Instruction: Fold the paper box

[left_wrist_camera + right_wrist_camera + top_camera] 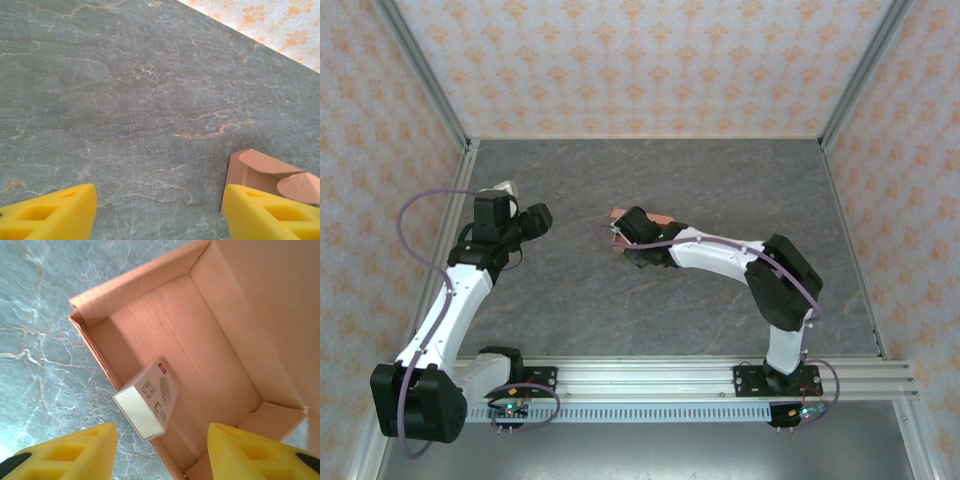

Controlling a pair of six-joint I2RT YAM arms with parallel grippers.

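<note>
**Right claw** (161, 436): spread, fingers well apart, gripping nothing. Hangs directly above the open top of the paper box (210, 340), looking down into it. In the top view, sits over the box near the table's middle (638, 235).

**Paper box** (662, 218): salmon cardboard, walls raised, top unclosed. Lies straight below and just ahead of the right claw. Long axis slanted to the line between that claw's fingers, running from far-left to near-right, neither along it nor square to it. Taller panel, judged to be the lid flap, rising on the claw's right side.

**Small white printed carton** (147, 402): inside the box, tilted against the wall on the claw's left; just ahead of the gap between the fingers, apparently touched by neither.

**Left claw** (157, 200): released, with bare grey table (125, 100) between its fingers. Paper box (260, 167) off to its right, one corner and a rounded tab showing just beyond the right finger. In the top view, stands apart from the box, to its left (535, 220).

**Relation governing the next move**: right arm plainly the nearer, already over the box. Judged remaining step: lid flap to be brought down over the opening, likely needing approach from the claw's right side.
</note>
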